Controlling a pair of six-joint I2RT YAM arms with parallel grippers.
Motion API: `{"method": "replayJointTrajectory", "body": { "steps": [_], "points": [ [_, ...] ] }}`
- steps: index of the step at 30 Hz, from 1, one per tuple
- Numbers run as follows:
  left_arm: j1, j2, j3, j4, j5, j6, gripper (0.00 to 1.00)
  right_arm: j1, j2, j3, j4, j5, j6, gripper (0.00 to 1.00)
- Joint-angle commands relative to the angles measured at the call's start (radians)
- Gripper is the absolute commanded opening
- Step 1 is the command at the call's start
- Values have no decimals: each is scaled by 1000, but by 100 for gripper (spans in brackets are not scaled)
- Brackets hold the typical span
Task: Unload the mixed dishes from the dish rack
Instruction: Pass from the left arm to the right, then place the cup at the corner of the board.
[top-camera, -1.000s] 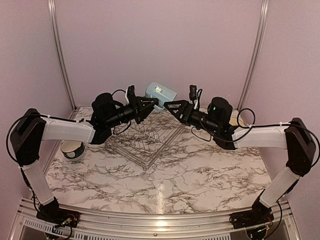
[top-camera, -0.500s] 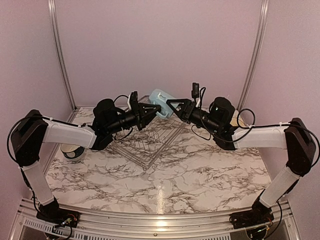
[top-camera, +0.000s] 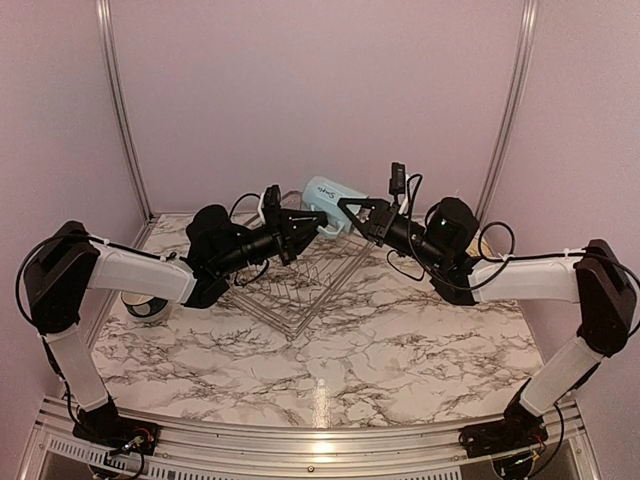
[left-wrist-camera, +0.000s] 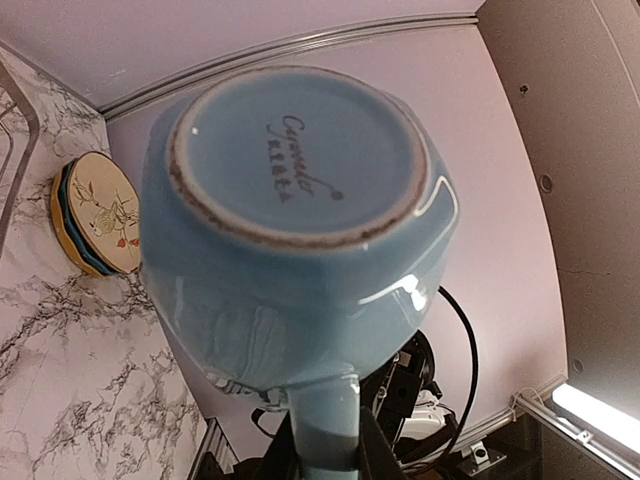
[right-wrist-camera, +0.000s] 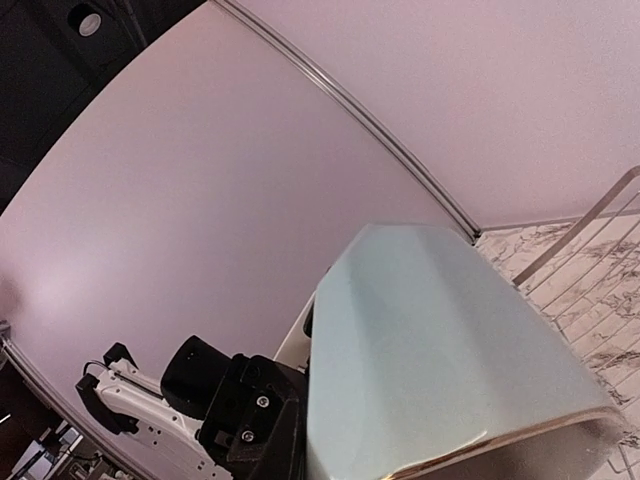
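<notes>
Pale blue mug (top-camera: 330, 191): in the air between both hands, base facing the left wrist | left hand (top-camera: 316, 220): clamped on the mug's handle | right hand (top-camera: 344, 205): tips at the mug's opposite side, grip cannot be told | dish rack (top-camera: 300, 285): on the desk (top-camera: 400, 340) below both hands

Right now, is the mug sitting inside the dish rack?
No, the pale blue mug is in the air above the dish rack, held by its handle in the left gripper.

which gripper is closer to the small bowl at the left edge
Left. The left gripper holds the mug by its handle above the dish rack, right of the bowl; the right gripper is farther right, at the mug's other side.
</notes>
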Motion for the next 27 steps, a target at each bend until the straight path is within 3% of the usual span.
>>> {"method": "replayJointTrajectory", "body": {
  "steps": [1, 5, 10, 16, 20, 27],
  "points": [
    [-7, 9, 5, 40, 21, 55, 2, -12, -55, -14, 70, 40, -27, 0],
    [-6, 15, 5, 9, 21, 71, 32, -12, -103, -48, 80, 59, -46, 0],
    [-5, 16, 2, -10, 18, 88, 55, -16, -158, -62, 43, 92, -80, 0],
    [6, -21, -2, -145, -12, 179, 72, -23, -221, -70, -47, 144, -154, 0],
    [16, -76, -13, -266, -43, 269, 79, -24, -307, -77, -206, 235, -271, 0],
    [21, -222, 31, -622, -174, 536, 89, -24, -500, -119, -464, 464, -521, 0]
  ]
}}
